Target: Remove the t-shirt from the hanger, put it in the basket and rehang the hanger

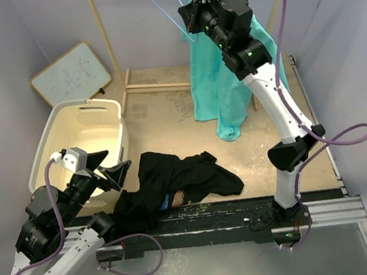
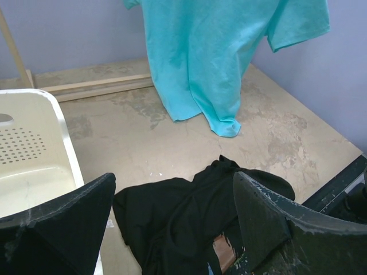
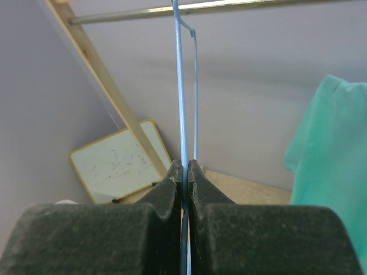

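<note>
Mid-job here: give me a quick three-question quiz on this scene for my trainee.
1. True or false: the right gripper is shut on the hanger wire.
2. What colour is the t-shirt hanging at the back? A black, B teal, C white.
3. Fill in: the left gripper is ____ and holds nothing.
Key: 1 true; 2 B; 3 open.

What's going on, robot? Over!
Right gripper shut on hanger. Left gripper open, over black garment. Teal t-shirt hanging, not off yet.
</note>
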You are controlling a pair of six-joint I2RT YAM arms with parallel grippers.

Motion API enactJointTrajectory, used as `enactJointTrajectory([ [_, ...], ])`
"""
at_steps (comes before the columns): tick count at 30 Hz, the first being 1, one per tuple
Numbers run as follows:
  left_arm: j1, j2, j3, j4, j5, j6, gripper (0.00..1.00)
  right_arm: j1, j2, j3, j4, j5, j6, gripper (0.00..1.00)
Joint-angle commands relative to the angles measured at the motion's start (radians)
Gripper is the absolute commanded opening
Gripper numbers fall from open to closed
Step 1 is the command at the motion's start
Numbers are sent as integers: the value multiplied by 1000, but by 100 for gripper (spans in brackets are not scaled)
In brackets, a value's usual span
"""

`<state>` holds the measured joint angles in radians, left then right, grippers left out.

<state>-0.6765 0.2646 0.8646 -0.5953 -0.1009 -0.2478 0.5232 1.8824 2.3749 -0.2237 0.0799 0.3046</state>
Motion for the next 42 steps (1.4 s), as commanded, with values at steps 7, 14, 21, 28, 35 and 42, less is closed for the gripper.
enactJointTrajectory([
  [7,2,17,0,20,22,-7,85,1,58,55,70,-6,46,0],
  [14,2,41,-2,24,39,-5,87,11,-80,-182,123,-81,46,34],
  [21,0,230,-23,68,149,-14,98,18,-427,-692,213,-147,45,90],
  [28,-1,545,-9,73,244,-58,99,26,-871,-1187,184,-196,86,92],
  [35,-58,728,0,48,177,-104,99,27,-1206,-1446,33,-162,125,92],
  [42,-230,972,54,-69,-44,-131,99,28,-1362,-1578,-71,-158,117,92],
])
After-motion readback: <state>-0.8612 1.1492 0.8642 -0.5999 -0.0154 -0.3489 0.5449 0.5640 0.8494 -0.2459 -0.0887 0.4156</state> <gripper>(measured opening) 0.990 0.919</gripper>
